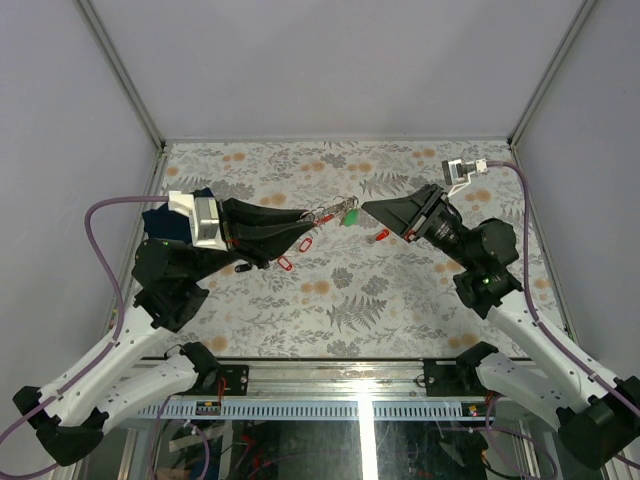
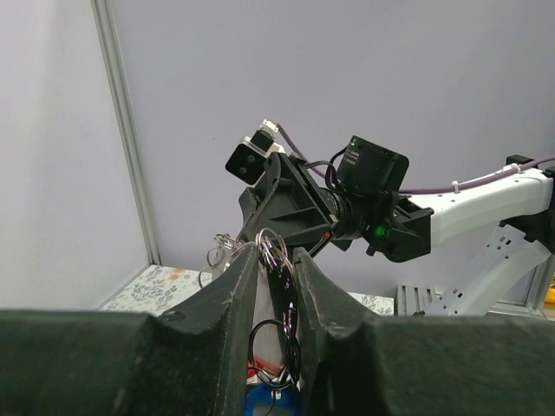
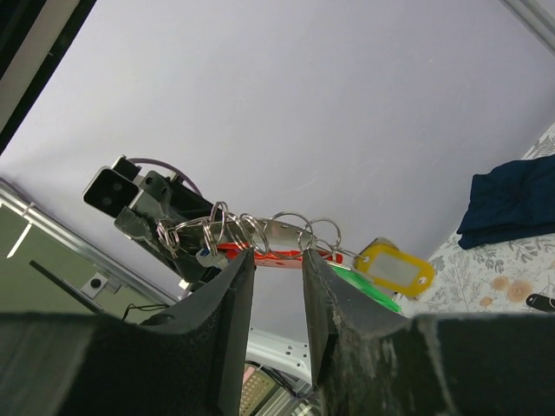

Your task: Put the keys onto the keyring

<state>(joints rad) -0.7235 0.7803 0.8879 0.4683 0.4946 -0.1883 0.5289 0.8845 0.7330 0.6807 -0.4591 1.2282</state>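
The left gripper [image 1: 322,214] is closed narrow on the keyring [image 1: 338,210], a cluster of thin metal rings with a flat grey fob and a red curved strap, and holds it clear of the floral-patterned surface [image 1: 400,300]. Its wrist view shows what the overhead view cannot. The black fingers [image 2: 232,299] pinch a dark strip between them, a wire ring [image 2: 271,245] stands just above their tips, and a blue tag [image 2: 277,401] hangs low in the gap.

The right gripper [image 1: 368,207] faces it tip to tip with its jaws apart, a plain gap between them. In the right wrist view the chain of rings [image 3: 251,227] and the red strap [image 3: 264,257] lie across its fingertips. I cannot tell whether the pads touch them. A yellow tag [image 3: 395,269] and a green tag [image 3: 375,293] hang from the cluster off to the right of that view.

Both arms reach inward from the near corners. Their grippers lie roughly level and meet over the middle of the surface.

Only the overhead view shows the loose red-tagged keys on the surface. One [image 1: 381,236] lies just beside the right gripper and two [image 1: 307,244] lie beneath the left fingers. A dark blue cloth [image 1: 160,222] lies by the left wrist.
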